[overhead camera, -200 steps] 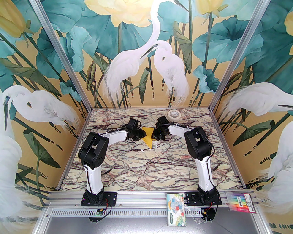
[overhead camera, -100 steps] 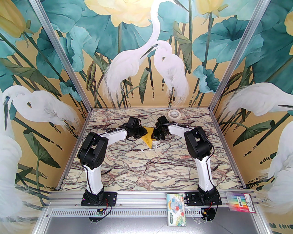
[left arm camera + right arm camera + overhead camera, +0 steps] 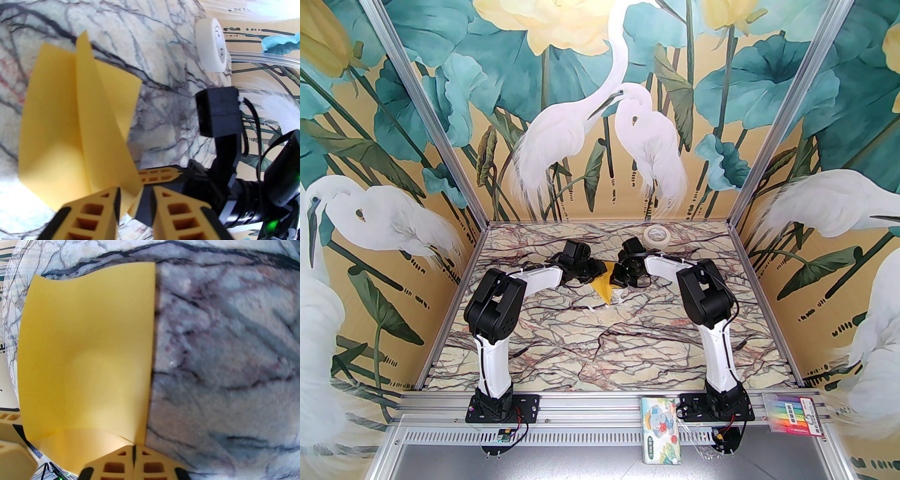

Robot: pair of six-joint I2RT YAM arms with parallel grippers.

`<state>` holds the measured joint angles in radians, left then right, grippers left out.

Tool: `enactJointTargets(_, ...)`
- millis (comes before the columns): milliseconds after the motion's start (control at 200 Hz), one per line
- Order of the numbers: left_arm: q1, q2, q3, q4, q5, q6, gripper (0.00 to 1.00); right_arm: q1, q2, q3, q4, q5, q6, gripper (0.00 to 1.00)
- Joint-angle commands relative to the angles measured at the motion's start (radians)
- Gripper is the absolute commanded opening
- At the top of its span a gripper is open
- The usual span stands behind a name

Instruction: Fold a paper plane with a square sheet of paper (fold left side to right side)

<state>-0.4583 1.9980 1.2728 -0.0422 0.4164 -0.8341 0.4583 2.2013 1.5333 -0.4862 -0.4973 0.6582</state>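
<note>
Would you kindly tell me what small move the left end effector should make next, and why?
Probably close the left end effector on the raised flap of the square sheet of paper: the flap's corner sits in the open gap between the jaws, while the right end effector is shut on the sheet's edge, steadying it.

One paper sheet (image 3: 604, 287), one tape roll (image 3: 656, 233)

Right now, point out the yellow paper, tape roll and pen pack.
yellow paper (image 3: 86, 352): right wrist view, flat face.
tape roll (image 3: 206, 44): left wrist view, outer band.
pen pack (image 3: 793, 413): top view, middle.
</note>
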Motion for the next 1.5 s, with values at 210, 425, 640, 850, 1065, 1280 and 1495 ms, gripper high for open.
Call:
enactJointTargets(210, -0.002, 0.048, 0.017, 0.09, 0.051, -0.064, 0.3, 0.009, 0.039, -0.001, -0.033, 0.032, -0.014, 0.0)
enactJointTargets(425, -0.002, 0.065, 0.003, 0.132, 0.068, -0.091, 0.31, 0.008, 0.034, -0.004, -0.031, 0.035, -0.014, 0.0)
enactJointTargets(640, -0.002, 0.074, -0.009, 0.179, 0.075, -0.126, 0.33, 0.008, 0.029, -0.012, -0.024, 0.033, -0.014, 0.0)
enactJointTargets(850, -0.002, 0.082, -0.001, 0.178, 0.065, -0.131, 0.33, -0.001, 0.005, -0.041, 0.021, 0.027, 0.0, 0.0)
enactJointTargets(1065, -0.002, 0.098, 0.009, 0.18, 0.061, -0.133, 0.32, -0.005, -0.005, -0.054, 0.048, 0.016, 0.012, 0.0)
enactJointTargets(1280, -0.002, 0.1, 0.007, 0.176, 0.05, -0.134, 0.25, -0.016, -0.038, -0.085, 0.094, 0.01, 0.022, 0.0)
enactJointTargets(1495, -0.002, 0.101, 0.004, 0.174, 0.042, -0.134, 0.04, -0.017, -0.031, -0.084, 0.09, 0.003, 0.021, 0.0)
